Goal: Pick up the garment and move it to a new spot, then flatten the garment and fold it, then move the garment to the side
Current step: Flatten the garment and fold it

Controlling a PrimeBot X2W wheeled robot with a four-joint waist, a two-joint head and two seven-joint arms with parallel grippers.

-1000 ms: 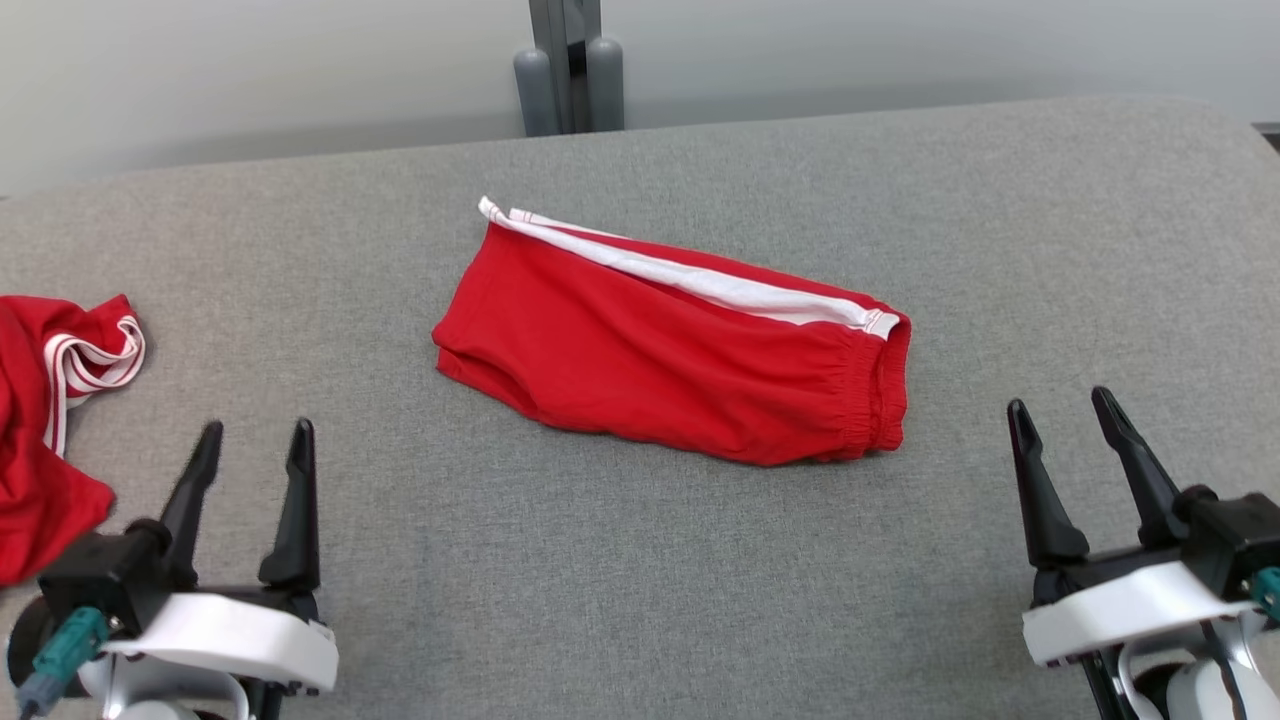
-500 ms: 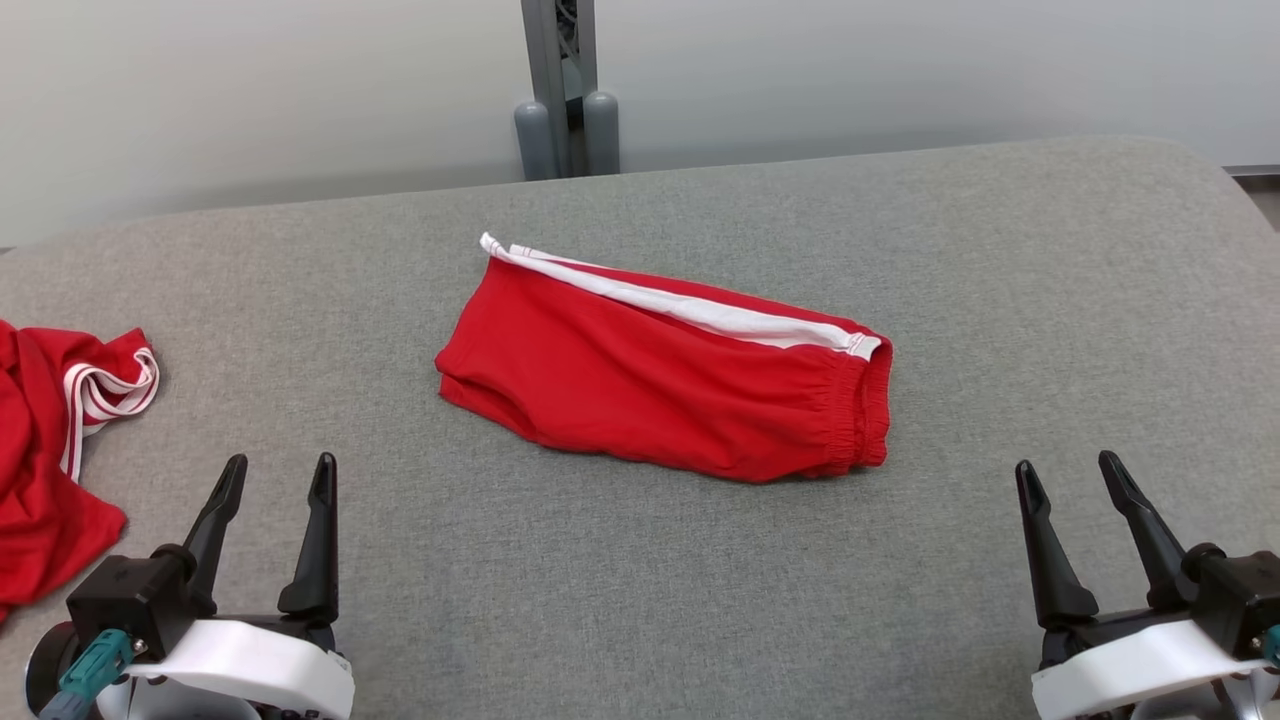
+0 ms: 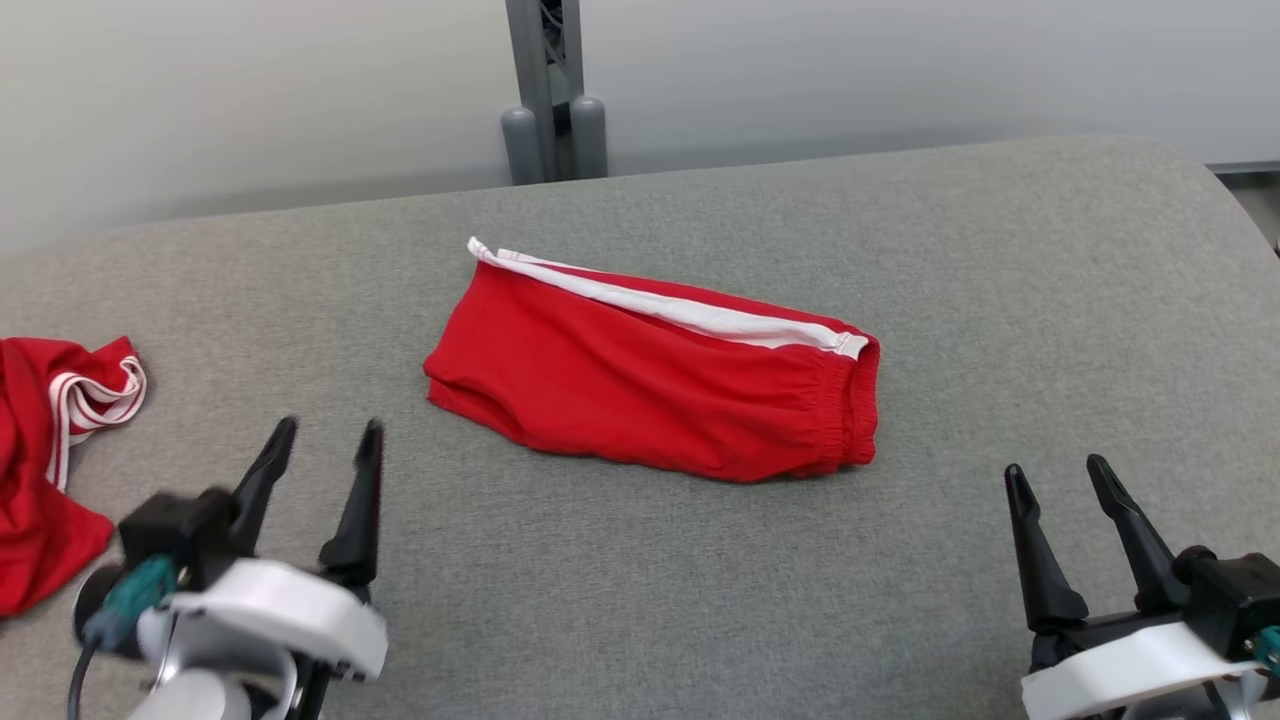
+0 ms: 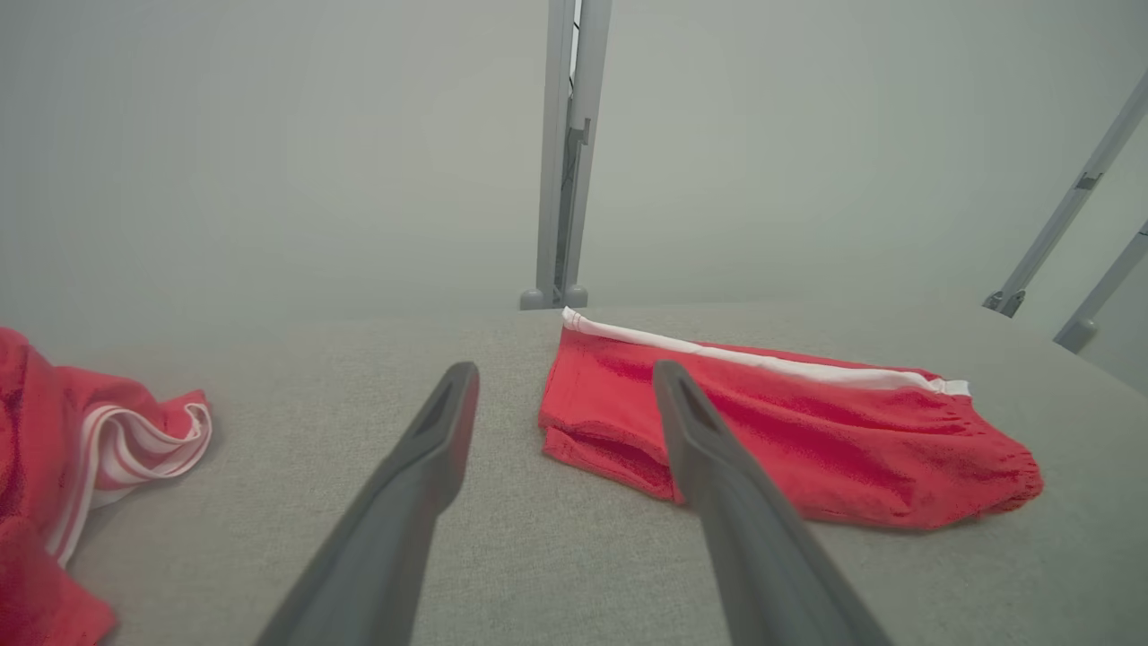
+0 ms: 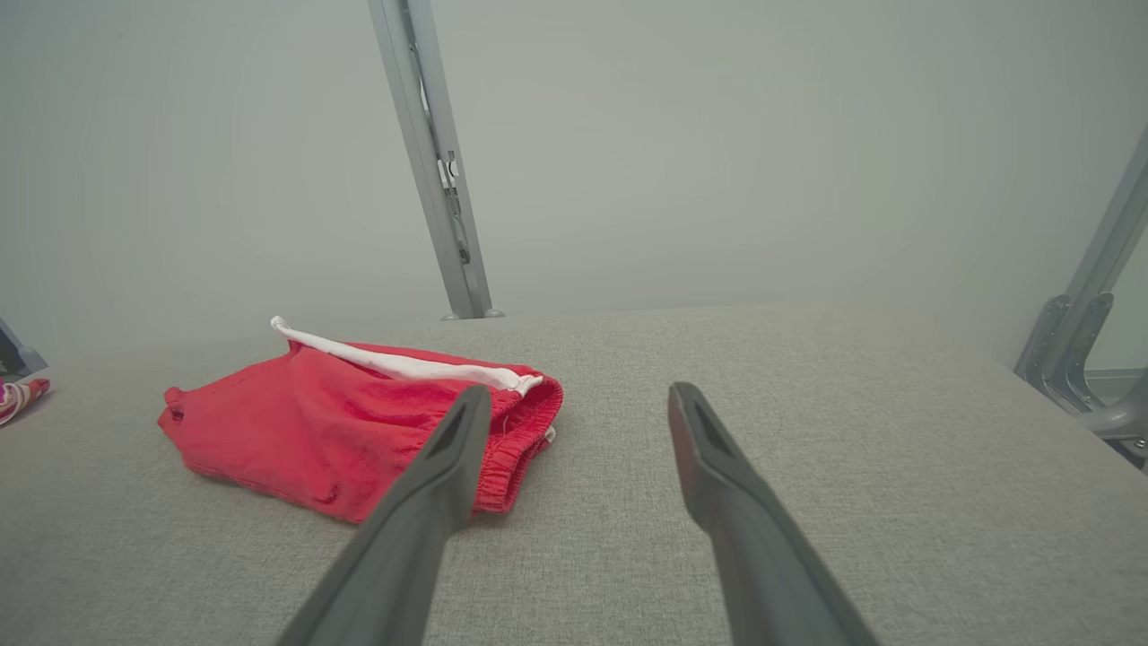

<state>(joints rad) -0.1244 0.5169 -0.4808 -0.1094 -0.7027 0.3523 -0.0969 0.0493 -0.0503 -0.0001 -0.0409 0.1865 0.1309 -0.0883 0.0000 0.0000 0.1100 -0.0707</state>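
**Two grippers stood wide open, with the red shorts lying loose between them**

Both of your grippers were empty and spread wide. Your left gripper (image 3: 332, 425) sat at the lower left of the head view, slightly blurred. Its white wrist housing was low, and its two dark fingers (image 3: 357, 520) pointed up and a little to the right, towards the near-left corner of the garment. Bare cloth surface separated its tips from that corner. Your right gripper (image 3: 1054, 466) sat at the lower right, with its fingers pointing up the view and leaning slightly left. It was near the waistband end of the garment but not touching it.

The red shorts (image 3: 650, 390) lay folded flat on the grey table (image 3: 700, 600), roughly midway between your two grippers and farther out than both. They lay at a slant, with the leg hem towards your left side and the gathered waistband (image 3: 850, 410) towards your right. A white stripe (image 3: 690, 310) ran along the far edge. In your left wrist view the hem end lay just past the fingertips. In your right wrist view the waistband end lay just past them.

A second red garment (image 3: 40, 450) with white trim lay crumpled at the left edge of the table, well apart from the shorts and outboard of your left gripper. A grey metal post (image 3: 545, 90) stood behind the far edge of the table.
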